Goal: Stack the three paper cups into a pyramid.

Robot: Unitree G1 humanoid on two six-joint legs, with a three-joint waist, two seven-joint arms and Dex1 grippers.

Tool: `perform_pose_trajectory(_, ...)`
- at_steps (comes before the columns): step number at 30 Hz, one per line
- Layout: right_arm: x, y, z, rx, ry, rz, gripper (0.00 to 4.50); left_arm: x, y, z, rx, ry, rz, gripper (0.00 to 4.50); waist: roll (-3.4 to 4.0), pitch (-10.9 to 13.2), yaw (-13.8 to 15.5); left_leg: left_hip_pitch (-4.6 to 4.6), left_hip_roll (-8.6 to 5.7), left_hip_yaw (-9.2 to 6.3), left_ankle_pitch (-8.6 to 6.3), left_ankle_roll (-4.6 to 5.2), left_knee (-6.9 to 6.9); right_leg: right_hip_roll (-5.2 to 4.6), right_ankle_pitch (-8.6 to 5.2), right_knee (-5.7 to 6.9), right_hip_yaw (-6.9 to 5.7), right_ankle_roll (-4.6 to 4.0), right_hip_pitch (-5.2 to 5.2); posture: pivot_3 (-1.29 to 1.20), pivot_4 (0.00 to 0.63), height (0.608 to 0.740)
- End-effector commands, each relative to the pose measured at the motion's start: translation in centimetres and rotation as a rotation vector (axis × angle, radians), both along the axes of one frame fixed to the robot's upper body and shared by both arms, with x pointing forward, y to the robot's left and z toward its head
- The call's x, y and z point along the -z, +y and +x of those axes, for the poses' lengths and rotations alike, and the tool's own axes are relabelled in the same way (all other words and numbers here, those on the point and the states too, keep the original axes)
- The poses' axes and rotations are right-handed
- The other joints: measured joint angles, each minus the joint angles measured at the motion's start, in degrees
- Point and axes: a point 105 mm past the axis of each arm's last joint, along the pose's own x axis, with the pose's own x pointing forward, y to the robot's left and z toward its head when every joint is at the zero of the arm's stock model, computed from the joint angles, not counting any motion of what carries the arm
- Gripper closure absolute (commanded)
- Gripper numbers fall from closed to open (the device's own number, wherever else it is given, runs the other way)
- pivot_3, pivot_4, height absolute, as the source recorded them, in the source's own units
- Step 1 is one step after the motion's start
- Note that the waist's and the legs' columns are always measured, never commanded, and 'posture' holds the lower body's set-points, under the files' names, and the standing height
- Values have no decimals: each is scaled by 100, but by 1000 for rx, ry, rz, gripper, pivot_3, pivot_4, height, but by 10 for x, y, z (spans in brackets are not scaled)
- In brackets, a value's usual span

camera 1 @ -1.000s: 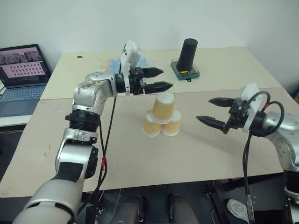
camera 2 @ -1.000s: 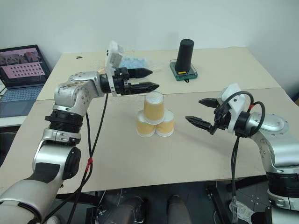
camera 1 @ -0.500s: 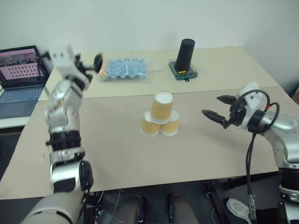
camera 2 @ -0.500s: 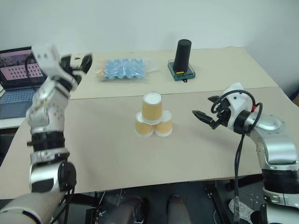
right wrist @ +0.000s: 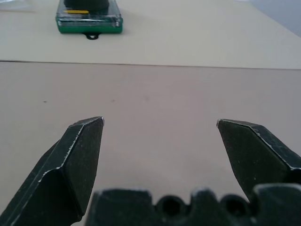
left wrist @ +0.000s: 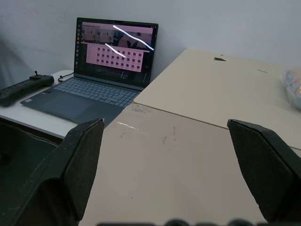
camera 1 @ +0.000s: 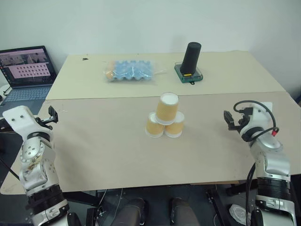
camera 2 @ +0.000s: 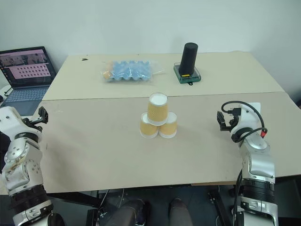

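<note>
The three paper cups stand as a pyramid in the middle of the table: two tan ribbed cups (camera 1: pixel 154 126) (camera 1: pixel 175 128) side by side, with the third cup (camera 1: pixel 168 107) upside down on top of them. My left gripper (camera 1: pixel 48 117) is far off at the table's left edge, open, with nothing between its fingers (left wrist: pixel 87 141). At the right edge my right gripper (camera 1: pixel 233 120) is also open and holds nothing; it hangs over bare tabletop, well clear of the cups.
A blue egg tray (camera 1: pixel 131 69) in plastic wrap and a tall black cylinder (camera 1: pixel 190 56) on a green base sit on the far half of the table (camera 1: pixel 103 150). An open laptop (camera 1: pixel 26 70) stands on a side desk at the left, with a black remote (left wrist: pixel 23 87) beside it.
My left arm swung from just above the top cup out to the table's left edge and down. The right gripper drew back to the right and lower. The cups stayed put.
</note>
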Motion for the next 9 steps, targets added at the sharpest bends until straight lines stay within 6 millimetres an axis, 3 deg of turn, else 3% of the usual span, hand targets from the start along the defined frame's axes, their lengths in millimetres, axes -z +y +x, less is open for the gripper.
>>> perform_pose_trajectory(1,0,-17,0,77,-52,30,0,-13,-6,-8,15,-83,25,51,-1,-2,-29,5,2,0,0,0,0,1,0,0,0,0,5,0,150,740)
perform_pose_trajectory(9,5,-16,3,84,-58,43,0,-1,-9,-10,12,-84,5,51,0,-3,-107,4,5,8,0,0,-1,2,0,8,7,0,13,0,150,740)
